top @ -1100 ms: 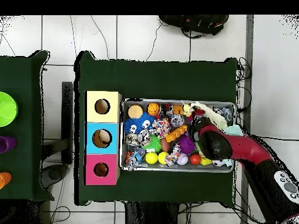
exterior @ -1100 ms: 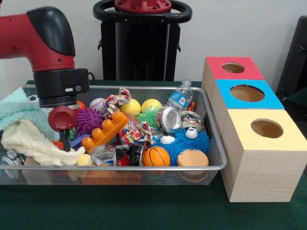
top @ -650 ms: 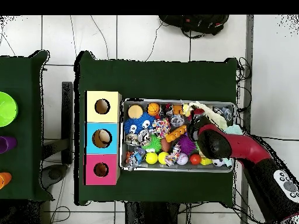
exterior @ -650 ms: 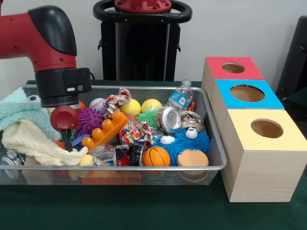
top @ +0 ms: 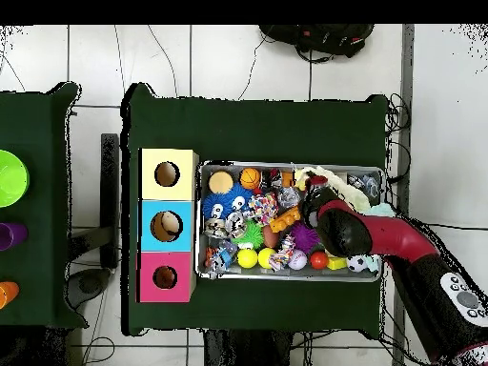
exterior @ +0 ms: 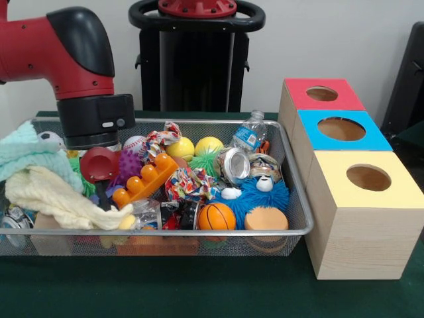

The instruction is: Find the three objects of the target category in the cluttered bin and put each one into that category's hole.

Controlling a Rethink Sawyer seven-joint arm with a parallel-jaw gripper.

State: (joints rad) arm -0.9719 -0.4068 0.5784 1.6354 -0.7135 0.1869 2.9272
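A wire mesh bin [exterior: 199, 232] holds a heap of toys. My gripper [exterior: 103, 197] hangs low in the bin's left part, beside the left end of an orange toy brick [exterior: 147, 177] and just above a cream cloth [exterior: 53, 199]. Behind it lies a purple spiky ball [exterior: 130, 163]. Nothing is held. Three wooden boxes stand right of the bin, each with a round hole: red [exterior: 322, 94], blue [exterior: 341, 129] and yellow [exterior: 368, 177]. In the overhead view my gripper [top: 311, 204] is over the bin's [top: 291, 166] right half.
Also in the bin are two yellow balls [exterior: 180, 148], a small basketball [exterior: 216, 216], a blue furry toy [exterior: 255, 195], a metal can [exterior: 233, 164], a water bottle [exterior: 249, 134], a rope toy [exterior: 189, 182] and a mint cloth [exterior: 26, 152].
In the front view my arm has shifted a little to the right, toward the orange brick, now covering part of the purple ball. The toys have hardly stirred.
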